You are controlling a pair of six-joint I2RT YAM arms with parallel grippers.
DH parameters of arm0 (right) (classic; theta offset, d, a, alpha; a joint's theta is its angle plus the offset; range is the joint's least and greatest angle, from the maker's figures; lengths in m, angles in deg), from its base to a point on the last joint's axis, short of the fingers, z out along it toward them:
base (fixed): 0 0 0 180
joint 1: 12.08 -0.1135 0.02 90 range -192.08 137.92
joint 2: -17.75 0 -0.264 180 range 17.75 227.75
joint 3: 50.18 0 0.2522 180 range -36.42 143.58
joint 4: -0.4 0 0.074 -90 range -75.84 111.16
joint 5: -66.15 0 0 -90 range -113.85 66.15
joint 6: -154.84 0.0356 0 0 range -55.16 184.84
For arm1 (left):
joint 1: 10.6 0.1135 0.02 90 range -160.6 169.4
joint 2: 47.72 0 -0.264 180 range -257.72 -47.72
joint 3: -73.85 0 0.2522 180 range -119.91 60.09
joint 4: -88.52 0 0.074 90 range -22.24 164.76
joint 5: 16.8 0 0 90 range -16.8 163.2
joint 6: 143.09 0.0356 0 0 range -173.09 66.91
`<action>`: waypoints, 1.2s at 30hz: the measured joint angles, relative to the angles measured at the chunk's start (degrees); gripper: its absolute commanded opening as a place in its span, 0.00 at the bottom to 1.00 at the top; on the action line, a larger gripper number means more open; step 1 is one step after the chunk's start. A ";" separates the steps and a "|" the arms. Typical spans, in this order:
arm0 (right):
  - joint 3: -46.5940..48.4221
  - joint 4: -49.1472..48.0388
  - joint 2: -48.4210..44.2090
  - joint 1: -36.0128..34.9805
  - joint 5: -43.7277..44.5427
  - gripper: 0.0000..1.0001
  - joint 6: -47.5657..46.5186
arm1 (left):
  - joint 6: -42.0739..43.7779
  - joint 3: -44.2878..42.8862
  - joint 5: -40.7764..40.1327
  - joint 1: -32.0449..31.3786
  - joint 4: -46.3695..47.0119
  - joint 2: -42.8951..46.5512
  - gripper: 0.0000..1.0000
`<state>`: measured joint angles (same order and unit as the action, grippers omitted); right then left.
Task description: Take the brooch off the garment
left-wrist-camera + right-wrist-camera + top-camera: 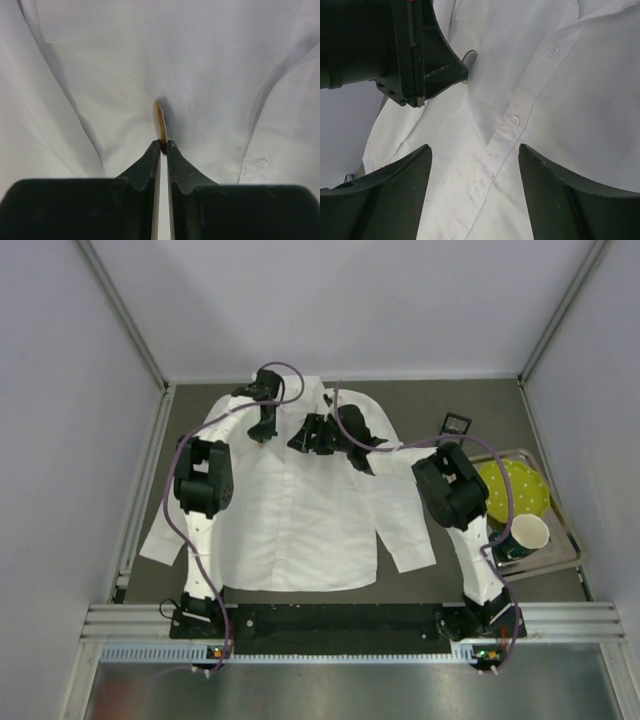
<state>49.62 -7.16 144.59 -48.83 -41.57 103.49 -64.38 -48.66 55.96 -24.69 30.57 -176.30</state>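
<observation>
L arm reaches up frame, elbow bent, wrist tipped down over the shirt's (300, 510) chest, upper left of centre. L gripper (163, 145) is pinched on the lower edge of the brooch (160, 122), which stands edge-on where the cloth puckers. R arm leans in from lower right, wrist near the collar. R gripper (475, 165) hovers w/ fingers spread wide, holding nothing, just beside the L one. Shirt lies flat on a dark table (450, 580). At right, a tray (560, 555) w/ green plate (520, 485) and cup (528, 533); small black box (457, 424) above it. Pale walls (350, 300) around.
</observation>
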 measured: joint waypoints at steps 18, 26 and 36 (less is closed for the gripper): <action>8.09 -2.95 7.28 -0.26 -3.32 0.45 2.86 | -5.64 9.35 10.69 4.63 4.74 6.47 0.00; 17.62 -1.22 13.38 -1.77 -4.72 0.42 4.52 | -8.22 19.74 13.49 6.43 13.16 12.44 0.00; 23.32 0.11 18.16 -2.16 -5.99 0.45 7.80 | -12.79 26.82 16.90 7.43 22.05 15.37 0.00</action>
<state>72.94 -7.05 162.76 -50.99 -47.56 111.29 -77.16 -21.85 72.86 -17.26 52.63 -160.93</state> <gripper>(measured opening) 0.455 0.076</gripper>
